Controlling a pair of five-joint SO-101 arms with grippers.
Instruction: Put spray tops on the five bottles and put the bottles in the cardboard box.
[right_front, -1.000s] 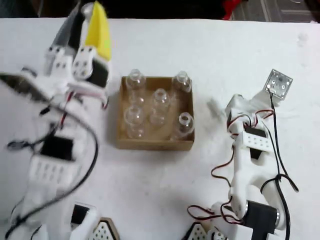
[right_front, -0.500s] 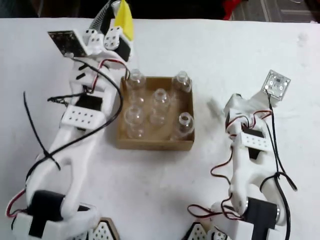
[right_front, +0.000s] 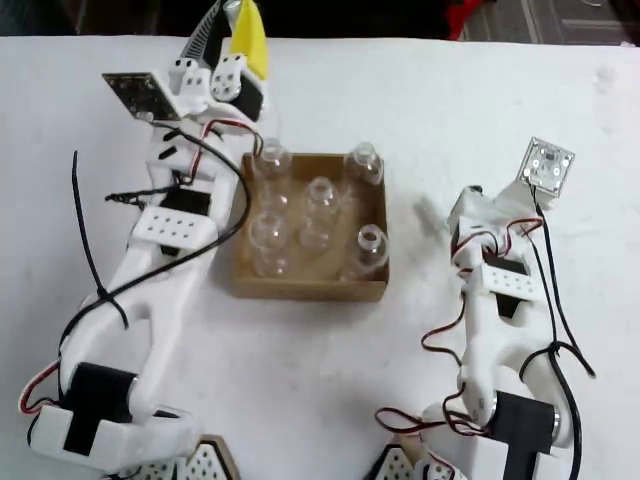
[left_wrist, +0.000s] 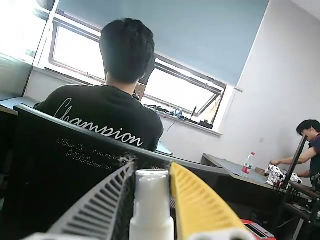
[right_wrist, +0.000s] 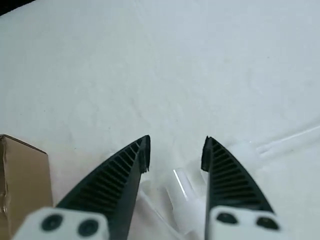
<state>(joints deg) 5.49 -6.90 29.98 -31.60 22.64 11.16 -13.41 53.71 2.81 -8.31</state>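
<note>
The cardboard box (right_front: 310, 288) sits mid-table on the white table (right_front: 450, 90) with five bottles (right_front: 320, 197) upright inside it, necks open. The left arm runs close along the box's left wall, its black cable (right_front: 238, 195) bowing out to that wall's edge. At the table's far edge, the left gripper (right_front: 230, 14) pinches a white spray top (left_wrist: 151, 200) between its grey and yellow fingers, well clear of the bottles. Beyond those fingers is a black mesh chair back (left_wrist: 50, 165). To the right of the box, the right gripper (right_wrist: 175, 150) points down at the tabletop with its black fingers spread. A pale, translucent piece (right_wrist: 182, 192) lies on the table beneath the gap (too blurred to name). A corner of the box shows at the edge of the right wrist view. A second ago the left arm was raised higher, with its gripper further left. It has since come down at the far edge, and over the last half second it shifted only slightly. The right arm, box and bottles have barely changed.
</note>
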